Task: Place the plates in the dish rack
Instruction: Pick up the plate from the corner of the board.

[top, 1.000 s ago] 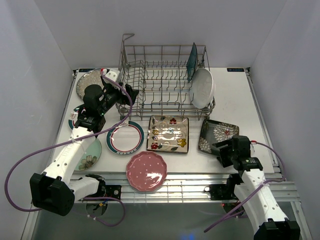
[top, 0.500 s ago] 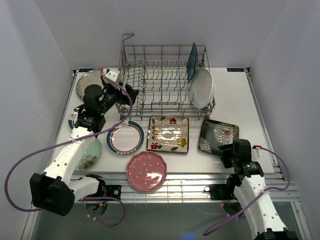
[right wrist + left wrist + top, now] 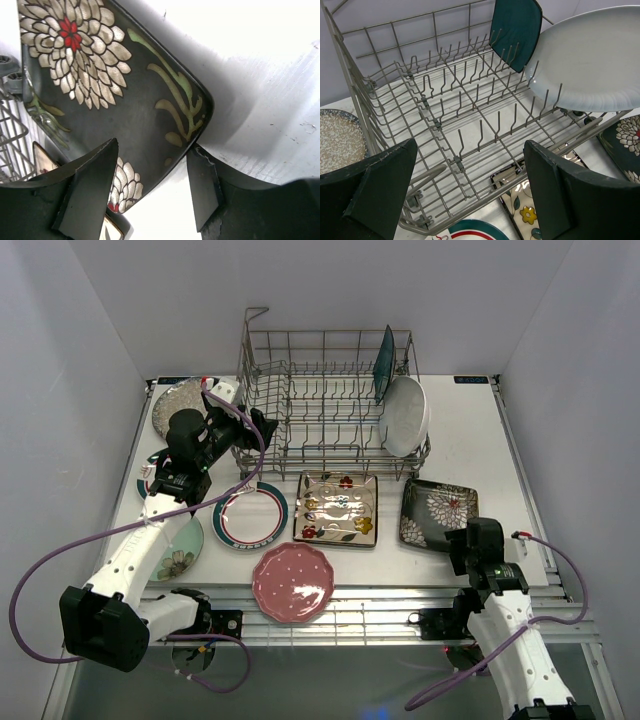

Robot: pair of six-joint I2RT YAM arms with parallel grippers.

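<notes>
A: Plates, where?
B: Dish rack (image 3: pixel 325 390) sits at the middle of the table's (image 3: pixel 470 430) far edge. Teal plate (image 3: pixel 517 30) stands upright in the rack's far right corner. White oval plate (image 3: pixel 590 60) leans at the rack's right end. Flat on the table: black floral plate (image 3: pixel 125 100) toward the right edge, cream floral plate (image 3: pixel 336 507) at centre, teal-rimmed plate (image 3: pixel 250 515) to its left, pink plate (image 3: pixel 291 582) at the near edge, speckled plate (image 3: pixel 175 400) at the far left corner.
A: What do the wrist views add?
B: Right wrist: right gripper (image 3: pixel 154 146) astride the black plate's near corner, one finger over its face, the other at its rim. Fingers at a middling gap; a pinch cannot be confirmed. The overhead view hides that contact. Left wrist: left gripper (image 3: pixel 470 145) spread wide with nothing between the fingers, looking into the rack.
A: Arm poses?
B: Left arm reaches far along the left edge, gripper beside the rack's left wall. Right arm folded short, wrist low toward the near right corner.
A: Room?
B: Tine rows left of the teal plate stand free. Bare table runs from the black plate to the right edge.
</notes>
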